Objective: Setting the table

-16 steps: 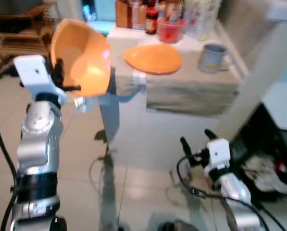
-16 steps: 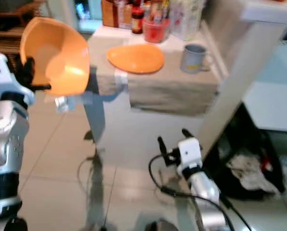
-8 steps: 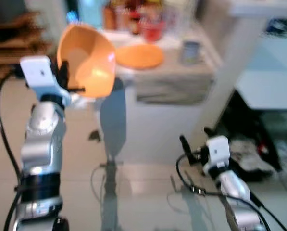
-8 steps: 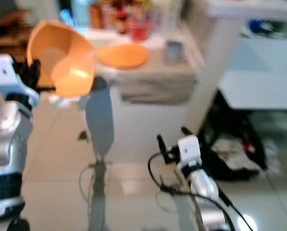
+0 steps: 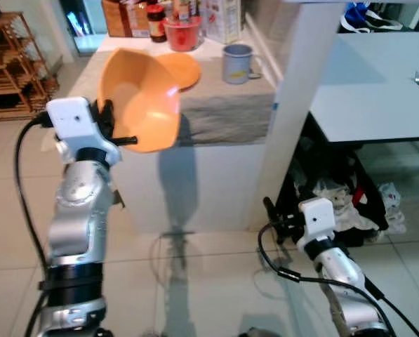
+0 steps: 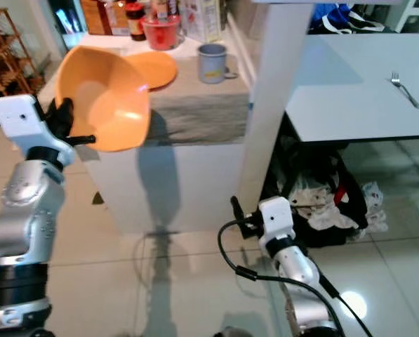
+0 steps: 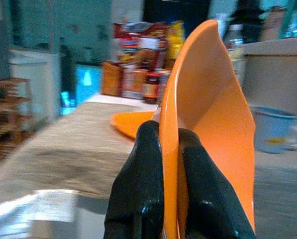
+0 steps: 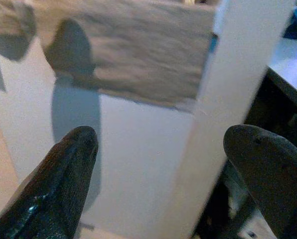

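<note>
My left fingers pinch the rim of the orange bowl, holding it tilted up in front of the near-left tabletop. An orange plate and grey mug sit farther back there. My right fingers hang spread wide, at about table-top height.

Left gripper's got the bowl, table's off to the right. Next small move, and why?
Probably turn right toward the white table. The left gripper grips the orange bowl by its rim, held tilted beside the counter; the table bears just a fork.
</note>
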Robot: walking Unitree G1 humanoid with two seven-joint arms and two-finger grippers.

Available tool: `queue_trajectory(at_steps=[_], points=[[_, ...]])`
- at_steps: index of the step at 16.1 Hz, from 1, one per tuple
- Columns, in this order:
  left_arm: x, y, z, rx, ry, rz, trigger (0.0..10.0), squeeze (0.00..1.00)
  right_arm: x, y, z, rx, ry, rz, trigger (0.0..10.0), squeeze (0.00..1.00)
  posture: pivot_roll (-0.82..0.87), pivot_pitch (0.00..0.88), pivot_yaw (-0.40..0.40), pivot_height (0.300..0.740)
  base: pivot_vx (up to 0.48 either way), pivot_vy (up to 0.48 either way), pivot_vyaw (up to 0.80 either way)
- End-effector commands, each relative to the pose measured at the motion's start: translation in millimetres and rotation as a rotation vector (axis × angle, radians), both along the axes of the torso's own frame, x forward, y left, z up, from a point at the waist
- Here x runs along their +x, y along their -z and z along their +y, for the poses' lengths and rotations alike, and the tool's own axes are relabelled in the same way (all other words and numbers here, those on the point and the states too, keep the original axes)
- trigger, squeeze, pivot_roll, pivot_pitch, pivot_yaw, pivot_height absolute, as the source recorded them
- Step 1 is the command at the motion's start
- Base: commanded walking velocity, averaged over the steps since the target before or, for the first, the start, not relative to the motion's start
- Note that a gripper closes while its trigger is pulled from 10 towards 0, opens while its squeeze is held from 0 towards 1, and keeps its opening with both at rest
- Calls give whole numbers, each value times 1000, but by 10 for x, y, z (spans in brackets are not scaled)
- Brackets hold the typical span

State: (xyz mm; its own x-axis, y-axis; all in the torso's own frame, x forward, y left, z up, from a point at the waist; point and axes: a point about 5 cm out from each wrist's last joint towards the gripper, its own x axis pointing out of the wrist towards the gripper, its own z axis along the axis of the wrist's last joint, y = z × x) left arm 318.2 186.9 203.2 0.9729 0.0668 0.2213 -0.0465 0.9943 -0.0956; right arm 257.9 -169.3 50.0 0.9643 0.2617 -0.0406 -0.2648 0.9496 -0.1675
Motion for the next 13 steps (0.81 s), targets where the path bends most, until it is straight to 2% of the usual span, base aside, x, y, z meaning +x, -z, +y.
queue_trajectory(at_steps=[1,8,13], points=[[-10,-137,-14,18,1,-56,0,0,21,-26,30,5,-10,-16,10000,0,-97,0,27,736,0,-461,0],[28,-30,-95,34,17,-5,0,0,15,-121,100,18,-11,-47,10000,0,-102,0,38,736,0,-447,0],[33,-32,-151,16,14,-3,0,0,-24,-194,126,13,-6,-55,10000,0,-111,0,40,736,242,-412,88]])
